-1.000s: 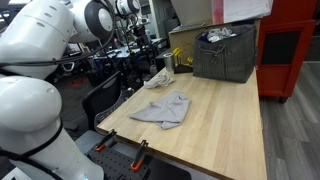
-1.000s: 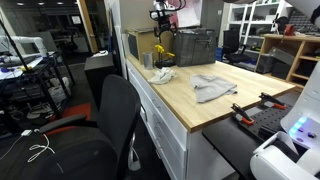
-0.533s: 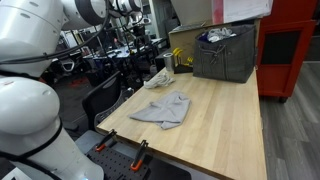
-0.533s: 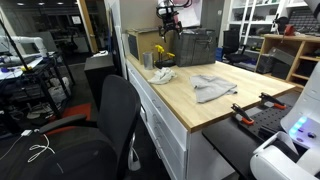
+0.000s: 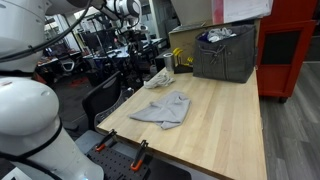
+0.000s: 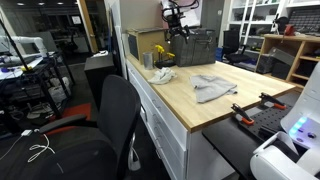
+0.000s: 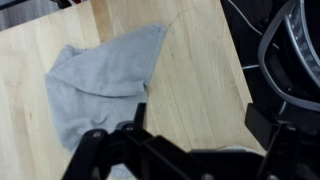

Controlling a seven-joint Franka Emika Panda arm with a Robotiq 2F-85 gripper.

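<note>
The biggest thing is the wooden table (image 5: 232, 122), long and pale, with orange clamps on its near short edge in an exterior view. Next is the big white robot arm (image 5: 25, 112), which stands past that same edge and reaches up and over the table. A red cabinet (image 5: 290, 42) stands beside the far corner of the table. A black chair (image 6: 105, 125) sits on the floor along 1 long edge of the table. A gray bin (image 5: 225, 55) with light things inside stands at the far short edge of the table. A gray cloth (image 5: 165, 109) lies flat and a bit crumpled on the table top, in the half nearer the clamps and closer to the long edge where the chair is. In the wrist view the gray cloth (image 7: 95, 85) shows right below the camera, with bare wood all around it. A smaller white cloth (image 5: 160, 78) lies bunched up by the same long edge, between the gray cloth and the bin, and apart from both. The end effector (image 6: 178, 16) hangs high in the air above the table, well apart from the gray cloth. Its 2 fingers are spread wide, and nothing is between them.
</note>
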